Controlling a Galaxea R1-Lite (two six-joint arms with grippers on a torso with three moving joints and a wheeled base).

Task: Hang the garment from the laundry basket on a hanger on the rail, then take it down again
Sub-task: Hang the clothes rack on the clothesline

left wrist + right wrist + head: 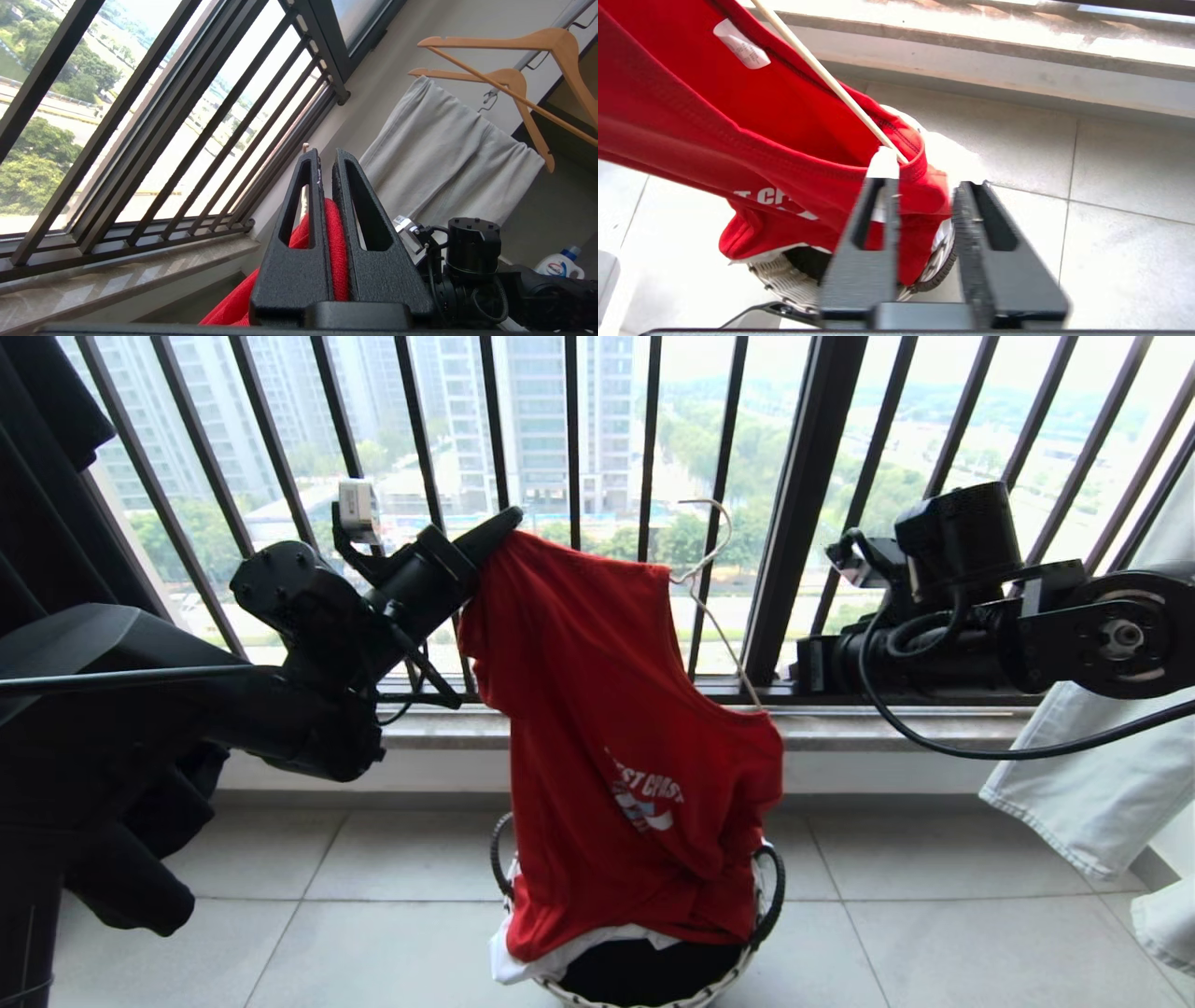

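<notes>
The left arm (308,616) reaches up and inward from the robot's left side, forearm slanting upward, and the left gripper (325,156) at its raised end has its jaws pressed together on a fold of the garment (597,709), red cloth pinched between the two black fingers (299,261). The right arm (1074,635) stretches in nearly level from the robot's right side, its wrist turned toward the middle and cable looping beneath it. The right gripper (924,186) points forward and down, its jaws standing apart with a clear gap between them, holding nothing.
</notes>
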